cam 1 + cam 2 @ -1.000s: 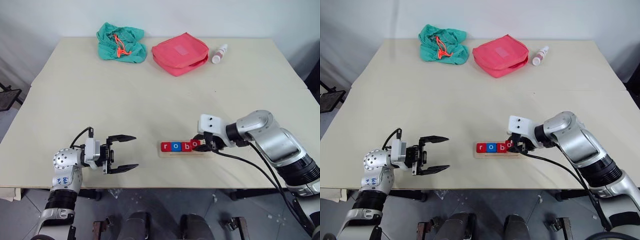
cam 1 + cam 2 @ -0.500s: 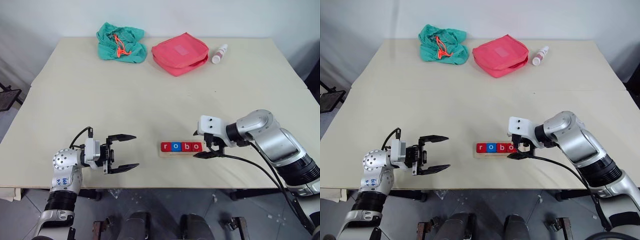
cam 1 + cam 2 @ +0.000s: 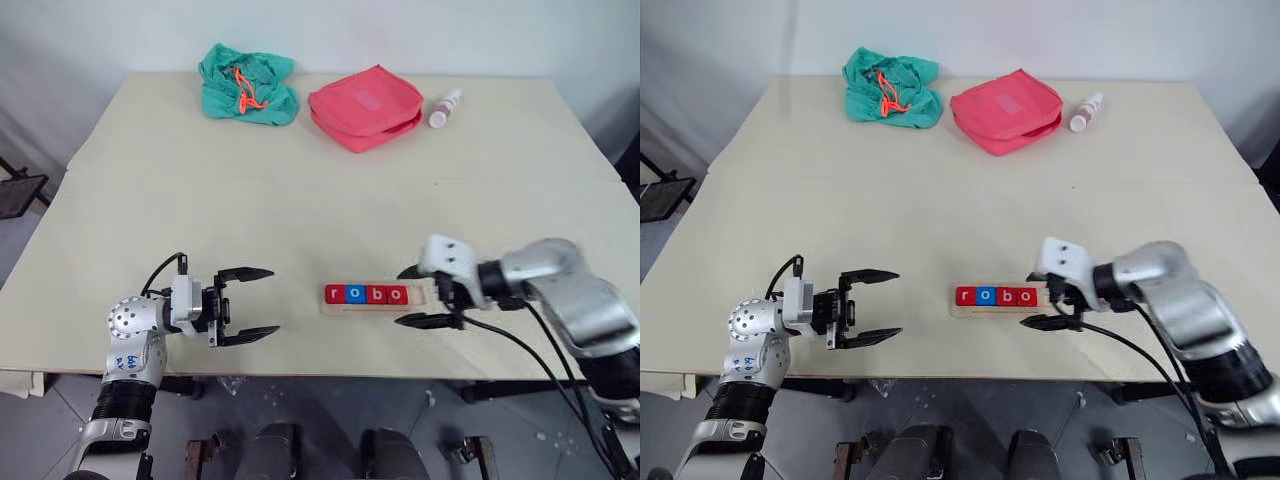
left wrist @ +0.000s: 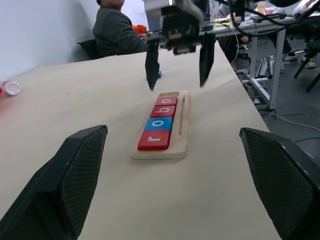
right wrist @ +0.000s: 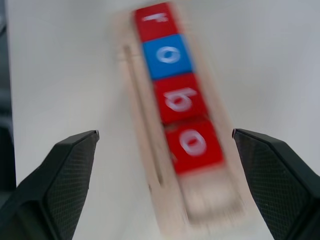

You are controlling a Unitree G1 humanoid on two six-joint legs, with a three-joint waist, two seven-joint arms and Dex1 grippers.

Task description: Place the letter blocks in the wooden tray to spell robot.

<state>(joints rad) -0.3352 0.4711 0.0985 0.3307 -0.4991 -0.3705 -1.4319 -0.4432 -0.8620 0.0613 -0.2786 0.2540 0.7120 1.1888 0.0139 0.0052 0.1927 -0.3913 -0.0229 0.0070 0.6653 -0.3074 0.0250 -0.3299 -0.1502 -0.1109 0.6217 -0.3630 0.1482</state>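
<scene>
Over at the lower left of the left eye view, the left gripper (image 3: 256,300) hasn't budged from a second ago, its two black fingers spread wide with nothing between them, pointing across at the wooden tray (image 3: 378,297). The tray sits low in the middle of the frame on the table (image 3: 300,190), and four letter blocks (image 3: 366,294) lie touching in a row in it: red r, blue o, red b, red o, with bare wood showing past the last one at the tray's right end. That second red o is the news: a second ago the right gripper's fingers were closed around it at the row's end; now it lies free in the tray. The right gripper (image 3: 422,297) has let go and pulled off to the right, fingers parted wide and empty, just past the tray's end. Along the top of the frame, a green cloth bag (image 3: 246,84), a red zippered pouch (image 3: 365,104) and a small white bottle (image 3: 441,107).
</scene>
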